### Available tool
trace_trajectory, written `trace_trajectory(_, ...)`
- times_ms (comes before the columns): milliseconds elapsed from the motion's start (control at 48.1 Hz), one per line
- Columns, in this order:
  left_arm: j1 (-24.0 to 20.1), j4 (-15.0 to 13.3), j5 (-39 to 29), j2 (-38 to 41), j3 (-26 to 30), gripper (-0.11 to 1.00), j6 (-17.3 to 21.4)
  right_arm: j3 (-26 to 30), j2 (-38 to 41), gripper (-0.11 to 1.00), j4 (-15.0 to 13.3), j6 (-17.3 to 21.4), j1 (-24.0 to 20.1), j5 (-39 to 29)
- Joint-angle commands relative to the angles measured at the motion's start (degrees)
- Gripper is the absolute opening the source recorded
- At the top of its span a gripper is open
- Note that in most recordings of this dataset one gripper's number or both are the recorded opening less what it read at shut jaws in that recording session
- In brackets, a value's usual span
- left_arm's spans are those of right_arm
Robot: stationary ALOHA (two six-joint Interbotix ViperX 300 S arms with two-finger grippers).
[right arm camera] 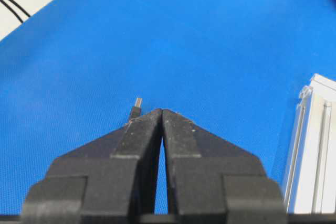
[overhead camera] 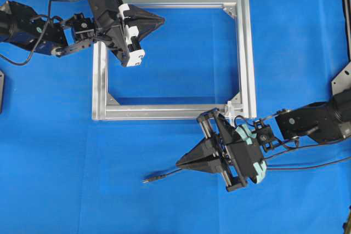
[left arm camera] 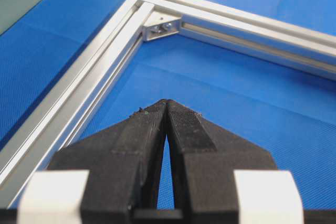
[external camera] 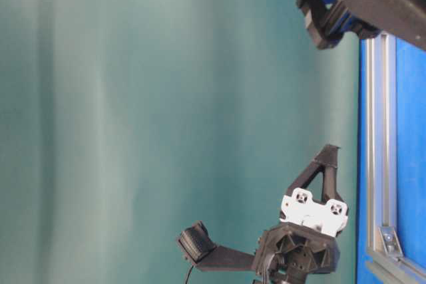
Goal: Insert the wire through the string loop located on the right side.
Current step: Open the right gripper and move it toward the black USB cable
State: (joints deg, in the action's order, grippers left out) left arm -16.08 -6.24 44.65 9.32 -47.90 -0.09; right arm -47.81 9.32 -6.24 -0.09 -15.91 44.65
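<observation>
the desk (overhead camera: 296, 31) wears a matt blue cover with a fine woven grain, like cloth. the square frame (overhead camera: 249, 53) is brushed silver metal, grooved along its bars and faintly shiny. both the left gripper (left arm camera: 166, 103) and right gripper (right arm camera: 161, 112) look like matt black plastic, ribbed and slightly rough. the wire (overhead camera: 164, 176) is thin, dark and dull.

The aluminium frame (overhead camera: 249, 53) is the one fixed obstacle on the blue mat (overhead camera: 175, 206). Inside the frame, open mat lies ahead of the closed left gripper (overhead camera: 160, 20). Below the frame's lower bar, the closed right gripper (overhead camera: 180, 163) hangs over the wire (overhead camera: 159, 177), whose plug tip lies just beyond its fingertips. Left of that, the mat stands unobstructed.
</observation>
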Motion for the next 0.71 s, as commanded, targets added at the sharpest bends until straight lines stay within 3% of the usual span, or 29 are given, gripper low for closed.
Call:
trace_trajectory(0, 0.4, 1.1, -0.8, -2.3, 0.6, 0.0, 0.6, 1.0, -2.1, 0.0, -0.1, 0.0, -0.7, 0.1)
trace_trajectory(125, 0.3, 1.1, -1.5, -2.5, 0.4, 0.0, 1.1, 1.2, -2.5, -0.06, -1.1, -0.2, -1.1, -2.3)
trace_trajectory(541, 0.3, 1.1, -1.6, -2.5, 0.8, 0.0, 1.2, 1.6, -2.5, -0.06, -1.3, 1.9, -1.3, -3.3)
trace_trajectory(687, 0.3, 1.1, -1.6, -2.5, 0.8, 0.0, 1.2, 1.7, -2.5, 0.07, -1.3, 3.0, -1.3, -3.1)
